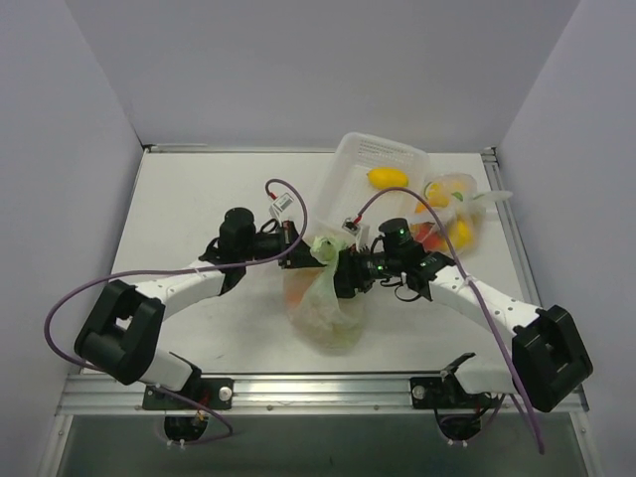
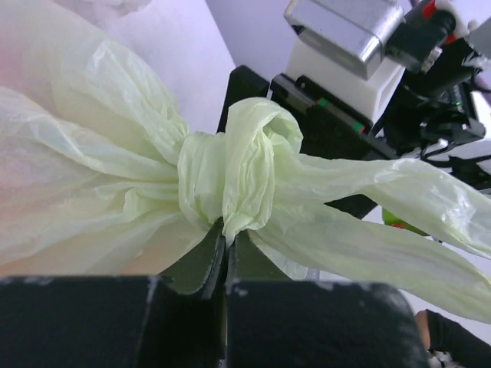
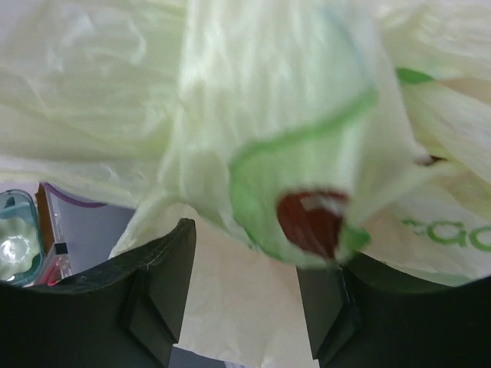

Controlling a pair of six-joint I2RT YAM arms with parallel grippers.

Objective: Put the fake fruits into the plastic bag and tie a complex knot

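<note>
**Knot-tightening stage (as judged).** The plastic bag (image 1: 323, 303) lies at the centre of the table (image 1: 199, 199) and sags toward 6 o'clock. The fake fruits (image 1: 320, 316) show as an orange-red blur through its wall.

**Grippers.** The left gripper (image 2: 225, 249) has its jaws pressed flat together, nipping film at the 6 o'clock side of the knot (image 2: 230, 169). The right gripper (image 3: 245, 257) has its jaws standing apart, with printed film draped across the gap but not clamped.

**Risks.**
- With only one pinch at the neck, the glossy film could slide from the closed tips and the wrap would slacken.
- A hard pull could stretch or tear the thin sheet.
- The two tails (image 2: 383, 192) running toward 3 o'clock are limp and could fold away from the right jaws.

**Materials.**
- The bag is pale green, semi-translucent, finely creased film.
- The knot is a plump rolled collar.
- The avocado print (image 3: 307, 192) shows a brown stone.
- At 1 o'clock a rigid white slotted basket (image 1: 358, 159) holds a yellow lemon (image 1: 388, 177).
- At 2 o'clock a clear bag (image 1: 467, 204) holds further fruits.
</note>
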